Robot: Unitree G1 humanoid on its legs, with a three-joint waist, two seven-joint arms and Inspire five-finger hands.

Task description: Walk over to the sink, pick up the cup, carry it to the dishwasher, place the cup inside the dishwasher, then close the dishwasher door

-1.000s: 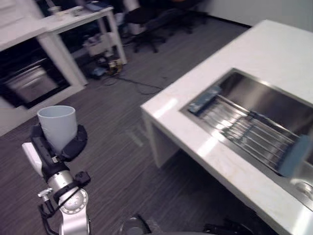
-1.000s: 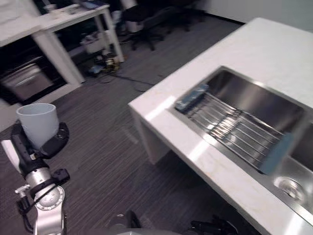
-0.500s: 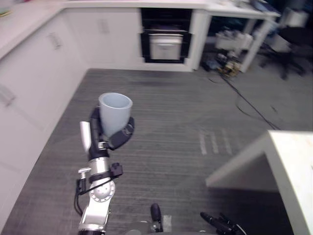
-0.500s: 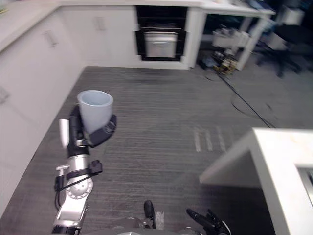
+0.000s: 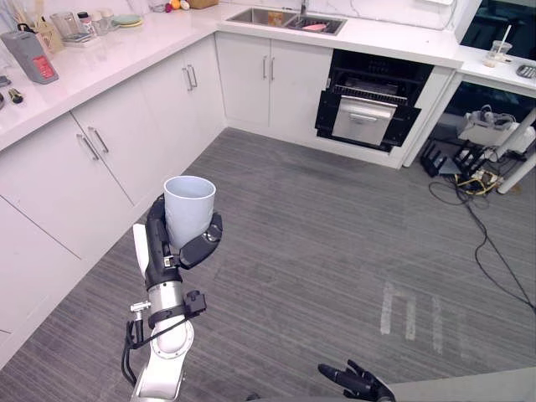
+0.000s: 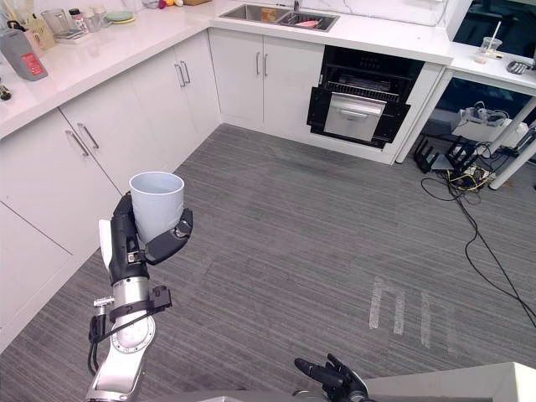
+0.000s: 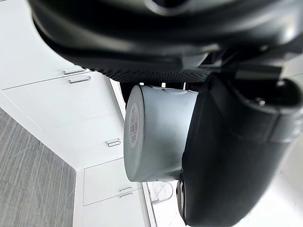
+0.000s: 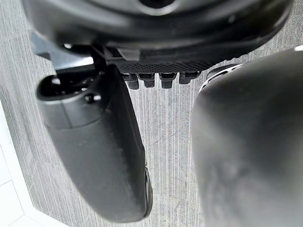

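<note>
A pale grey cup (image 5: 189, 207) stands upright in my left hand (image 5: 162, 249), whose fingers and thumb curl round its lower half. In the left wrist view the cup (image 7: 156, 137) lies against the palm with the thumb (image 7: 227, 156) wrapped over its side. The dishwasher (image 5: 368, 107) is a dark opening in the white cabinets at the far side of the room, with its steel-fronted door part way down. My right hand (image 5: 356, 382) hangs low at the bottom edge, fingers relaxed and holding nothing.
White cabinets (image 5: 100, 159) run along the left and the back under a counter with a bottle (image 5: 29, 55) and a sink (image 5: 285, 17). A table with cables (image 5: 481, 142) beneath stands at the right. Grey floor (image 5: 335, 243) lies between me and the dishwasher.
The camera has swung from the island sink to the cabinets and dishwasher. The cup stays upright in my left hand, and the right hand is still in view.
</note>
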